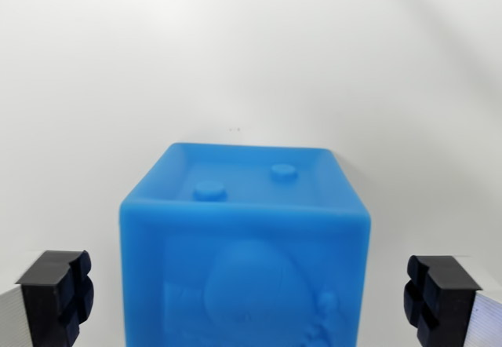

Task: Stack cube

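A plain white surface (251, 56) is seen across much of the picture, and no edge of it is shown. A tiny dark speck (234, 129) is found on the surface, just above its middle, and soft grey shading is cast along the surface toward the wrist view's upper right corner. The surface is otherwise even in tone, with a slightly brighter band across its middle, and whether it is a tabletop or a wall cannot be told.
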Controlling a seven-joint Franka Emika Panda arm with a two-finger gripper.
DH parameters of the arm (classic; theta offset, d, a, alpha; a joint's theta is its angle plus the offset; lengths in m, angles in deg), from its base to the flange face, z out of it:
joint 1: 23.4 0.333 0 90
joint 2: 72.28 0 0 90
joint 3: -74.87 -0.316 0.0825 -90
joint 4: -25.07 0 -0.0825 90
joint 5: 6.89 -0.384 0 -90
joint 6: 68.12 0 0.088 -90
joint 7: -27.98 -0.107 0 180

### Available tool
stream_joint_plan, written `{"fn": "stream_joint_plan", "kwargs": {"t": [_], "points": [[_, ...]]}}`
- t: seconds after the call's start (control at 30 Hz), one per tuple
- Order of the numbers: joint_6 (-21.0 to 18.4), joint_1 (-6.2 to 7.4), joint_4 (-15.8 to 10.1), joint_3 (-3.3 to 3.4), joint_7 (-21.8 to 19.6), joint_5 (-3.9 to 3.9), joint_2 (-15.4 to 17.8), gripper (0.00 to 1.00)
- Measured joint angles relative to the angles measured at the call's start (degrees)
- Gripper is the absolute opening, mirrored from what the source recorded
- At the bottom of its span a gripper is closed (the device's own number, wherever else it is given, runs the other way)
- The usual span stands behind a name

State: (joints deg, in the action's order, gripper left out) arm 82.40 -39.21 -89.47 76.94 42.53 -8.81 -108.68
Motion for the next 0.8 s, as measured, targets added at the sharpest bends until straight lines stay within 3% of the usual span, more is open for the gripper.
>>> {"fn": "stream_joint_plan", "kwargs": {"t": [0.37, 0.4, 0.8], "points": [[1.8, -0.18, 0.9, -0.20, 0.0, 0.00, -2.8, 1.00], [1.9, -0.18, 0.9, -0.21, 0.0, 0.00, -2.8, 0.00], [1.9, -0.19, 1.0, -0.22, 0.0, 0.00, -2.8, 0.00]]}}
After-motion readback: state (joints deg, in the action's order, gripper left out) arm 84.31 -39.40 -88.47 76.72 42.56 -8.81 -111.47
